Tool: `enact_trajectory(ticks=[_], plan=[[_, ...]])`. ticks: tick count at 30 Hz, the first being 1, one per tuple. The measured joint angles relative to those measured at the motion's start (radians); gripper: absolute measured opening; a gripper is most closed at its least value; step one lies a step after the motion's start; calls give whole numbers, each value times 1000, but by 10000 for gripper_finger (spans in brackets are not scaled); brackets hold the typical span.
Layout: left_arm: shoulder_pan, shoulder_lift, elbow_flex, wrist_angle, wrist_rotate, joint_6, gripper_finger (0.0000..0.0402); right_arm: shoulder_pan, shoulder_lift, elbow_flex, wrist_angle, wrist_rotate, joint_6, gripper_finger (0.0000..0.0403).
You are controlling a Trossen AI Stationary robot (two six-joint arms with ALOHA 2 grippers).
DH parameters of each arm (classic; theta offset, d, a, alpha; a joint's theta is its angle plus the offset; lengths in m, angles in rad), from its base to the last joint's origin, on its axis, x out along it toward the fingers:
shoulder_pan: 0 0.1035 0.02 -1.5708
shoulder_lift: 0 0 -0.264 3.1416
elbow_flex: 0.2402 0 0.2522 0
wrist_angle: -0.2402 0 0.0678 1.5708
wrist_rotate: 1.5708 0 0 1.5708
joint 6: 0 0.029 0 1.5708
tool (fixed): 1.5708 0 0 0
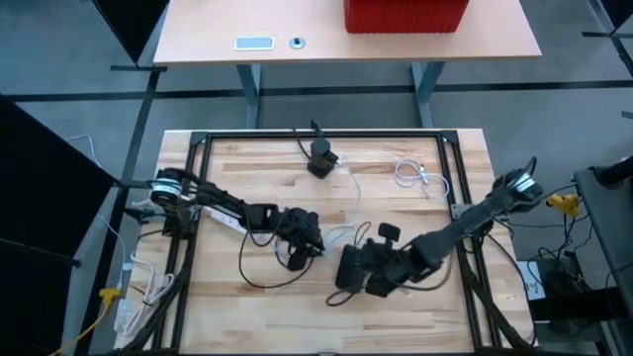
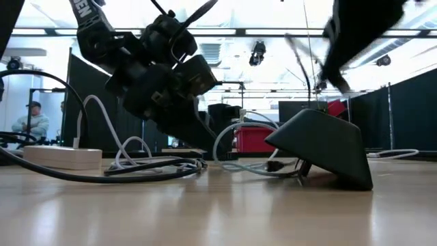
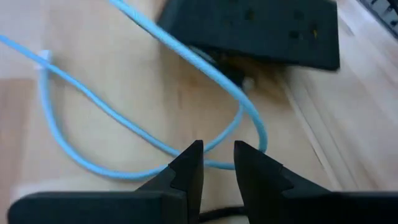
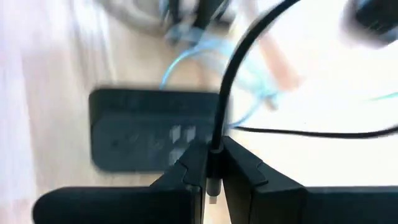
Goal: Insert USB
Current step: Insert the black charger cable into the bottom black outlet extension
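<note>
The right hand [image 4: 213,163] pinches a thin black cable's plug [image 4: 214,167] above the black wedge-shaped hub [image 4: 149,137], seemingly lining up insertion, while the left hand [image 3: 217,163], slightly spread and empty, waits beside it on the wooden worktop [image 1: 247,183].

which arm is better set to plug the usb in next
Right, probably. The right gripper is shut on the black cable's plug just short of the black hub. The left gripper holds nothing, near the blue cable.

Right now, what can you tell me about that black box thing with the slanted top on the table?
The black wedge-shaped hub looks like matte plastic, with a sloped top face carrying a few small marks or slots, seen in the right wrist view. It sits tilted on the light wooden table, near the middle front. A pale blue cable runs in at its edge. The right gripper, shut on a thin black cable, is just beside it.
</note>
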Motion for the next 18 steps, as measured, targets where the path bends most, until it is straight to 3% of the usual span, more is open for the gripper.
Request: enact_trajectory(ticks=[5,13,18], plan=[[-45,2,-18,60,-16,10,77,60,-39,-80,104,141,18,19],[-13,-194,-27,-389,-318,120,69,73,-41,-184,343,133,-70,19],[-10,-375,-34,-488,-342,110,66,78,-42,-205,416,88,-122,19]])
